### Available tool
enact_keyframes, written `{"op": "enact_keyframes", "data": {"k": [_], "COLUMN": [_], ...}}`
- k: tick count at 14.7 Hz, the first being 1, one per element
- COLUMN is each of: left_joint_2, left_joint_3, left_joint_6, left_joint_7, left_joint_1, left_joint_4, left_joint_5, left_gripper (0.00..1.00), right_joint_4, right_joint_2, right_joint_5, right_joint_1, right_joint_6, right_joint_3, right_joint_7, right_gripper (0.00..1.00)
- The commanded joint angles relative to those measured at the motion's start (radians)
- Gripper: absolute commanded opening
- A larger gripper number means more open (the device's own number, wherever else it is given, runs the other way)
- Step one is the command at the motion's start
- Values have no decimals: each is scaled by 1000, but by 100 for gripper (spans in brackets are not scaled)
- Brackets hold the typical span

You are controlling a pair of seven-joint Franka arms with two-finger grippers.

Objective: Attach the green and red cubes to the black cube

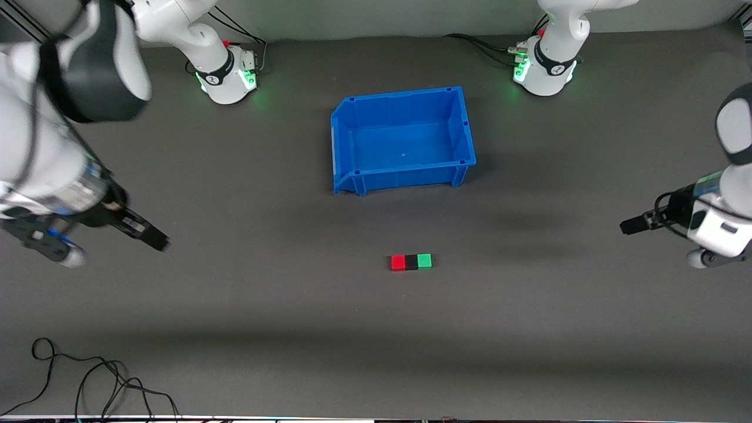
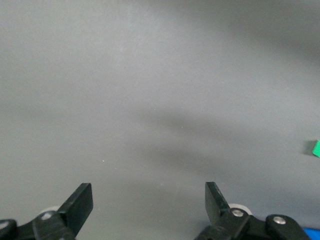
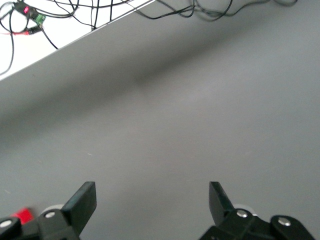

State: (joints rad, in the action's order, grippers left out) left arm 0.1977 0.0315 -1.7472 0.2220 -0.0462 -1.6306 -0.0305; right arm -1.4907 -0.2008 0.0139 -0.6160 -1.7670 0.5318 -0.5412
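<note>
The red cube (image 1: 398, 262), the black cube (image 1: 411, 262) and the green cube (image 1: 424, 261) lie touching in one row on the grey table, black in the middle, nearer the front camera than the blue bin. My left gripper (image 1: 627, 225) hangs at the left arm's end of the table, far from the cubes. It is open and empty in the left wrist view (image 2: 149, 187), where a green sliver (image 2: 316, 148) shows at the edge. My right gripper (image 1: 160, 241) hangs at the right arm's end. It is open and empty in the right wrist view (image 3: 152, 186).
An empty blue bin (image 1: 352, 120) stands mid-table, farther from the front camera than the cubes. Loose black cables (image 1: 100, 376) lie at the table's front edge toward the right arm's end and show in the right wrist view (image 3: 165, 10).
</note>
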Motion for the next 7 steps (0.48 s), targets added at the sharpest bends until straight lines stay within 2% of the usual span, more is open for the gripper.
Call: {"op": "enact_keyframes", "data": {"k": [1,3,7], "left_joint_2": [-134,-173,-156], "left_joint_3": [2,1,8], "left_joint_6": [2,18,46], "left_joint_7": [-93,-179,-172], "left_joint_1": [8,-3,8], "left_joint_4": [-102,-118,-63], "left_joint_5": [7,36,57], "left_gripper": [100,100,100], "right_joint_4": [-109,-117,-114], "right_joint_2": [138,161,181], "right_joint_5": [-97,-95,-94], "right_joint_1": [248,411,551], "right_joint_6": [-15,-14,-14], "right_joint_3": [-255,-375,-455], "right_joint_7": [185,338,539], "right_gripper": [100,100,100]}}
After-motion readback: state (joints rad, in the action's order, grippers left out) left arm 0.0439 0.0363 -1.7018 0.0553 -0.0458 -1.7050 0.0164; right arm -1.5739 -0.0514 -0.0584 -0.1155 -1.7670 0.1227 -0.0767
